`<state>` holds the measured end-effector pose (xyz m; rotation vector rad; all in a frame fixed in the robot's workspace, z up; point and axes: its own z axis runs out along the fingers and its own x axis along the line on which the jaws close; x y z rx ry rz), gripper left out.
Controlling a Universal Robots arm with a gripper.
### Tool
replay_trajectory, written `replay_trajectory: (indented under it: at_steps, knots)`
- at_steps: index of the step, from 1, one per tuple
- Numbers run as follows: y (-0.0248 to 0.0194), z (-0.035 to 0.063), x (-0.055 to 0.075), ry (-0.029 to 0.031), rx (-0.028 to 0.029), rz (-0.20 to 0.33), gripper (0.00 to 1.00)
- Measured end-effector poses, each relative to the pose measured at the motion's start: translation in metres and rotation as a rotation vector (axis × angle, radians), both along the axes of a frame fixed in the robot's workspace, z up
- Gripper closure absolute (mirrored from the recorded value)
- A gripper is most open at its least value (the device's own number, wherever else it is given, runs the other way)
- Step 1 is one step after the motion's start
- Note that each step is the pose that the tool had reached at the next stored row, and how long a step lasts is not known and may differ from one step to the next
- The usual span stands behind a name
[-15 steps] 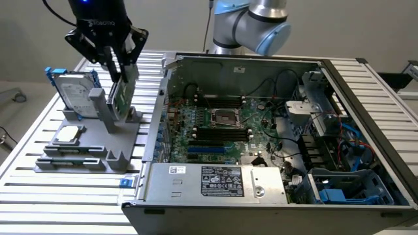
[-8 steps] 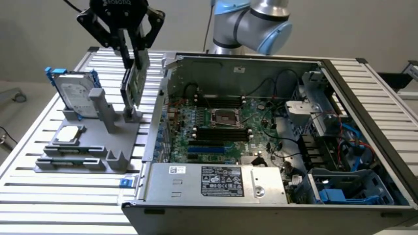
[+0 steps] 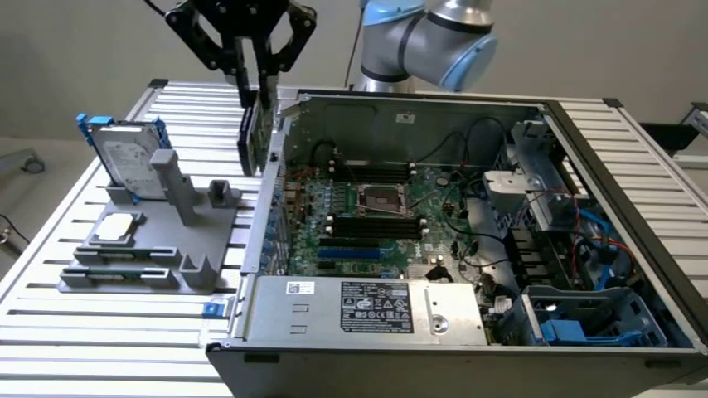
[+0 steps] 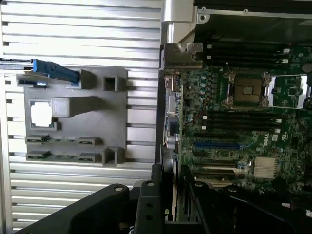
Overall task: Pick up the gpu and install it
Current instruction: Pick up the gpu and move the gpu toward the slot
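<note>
The gripper (image 3: pixel 254 87) hangs high at the exterior view's left of the open case (image 3: pixel 465 104), its two fingers closed on the upper part of the gpu (image 3: pixel 255 137). The card hangs edge-on, upright, right at the case's side wall (image 3: pixel 270 215). I can't tell whether its lower end clears the rim or brushes it.

That wall is my first worry. If the arm goes down or sideways from here without clearance, the card or its silver bracket (image 4: pixel 181 53) could catch on the sheet metal and twist in the fingers.

The grip is the second. The hold is on one end of a long flat card, so a knock could tip it, and a tilted card won't line up with a slot.

The board (image 3: pixel 376 215) itself is crowded. The blue slot (image 4: pixel 217 145) lies among other connectors, with loose black cables (image 3: pixel 470 178) nearby. A card coming in slightly off could land on a neighbouring part or jam half-seated, and pressing on then could hurt the connector.

The grey rack (image 3: pixel 166 249) and the drive (image 3: pixel 128 162) stand well apart, out of harm.
</note>
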<state>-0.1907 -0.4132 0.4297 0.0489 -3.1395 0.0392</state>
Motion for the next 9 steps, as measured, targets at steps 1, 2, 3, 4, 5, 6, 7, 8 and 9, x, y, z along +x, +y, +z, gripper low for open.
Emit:
replay_trajectory:
  at_steps: [1, 2, 3, 4, 5, 6, 7, 8, 9]
  knots:
    - [0.0, -0.0003, 0.004, 0.0, 0.0001, 0.0, 0.74]
    - [0.0, -0.0006, 0.009, 0.0, 0.0, 0.0, 0.74]
    - [0.0, -0.0011, 0.014, 0.0, 0.0, 0.0, 0.74]
    - [0.0, -0.0016, 0.018, 0.0, 0.0, 0.0, 0.74]
    - [0.0, -0.0022, 0.022, 0.0, 0.0001, 0.0, 0.74]
    - [0.0, -0.0028, 0.027, 0.0, 0.0, 0.0, 0.74]
    - [0.0, -0.0034, 0.032, 0.0, 0.0, 0.0, 0.74]
    - [0.0, -0.004, 0.036, 0.0, 0.0, 0.0, 0.74]
    - [0.0, -0.0046, 0.041, 0.0, 0.0, 0.0, 0.74]
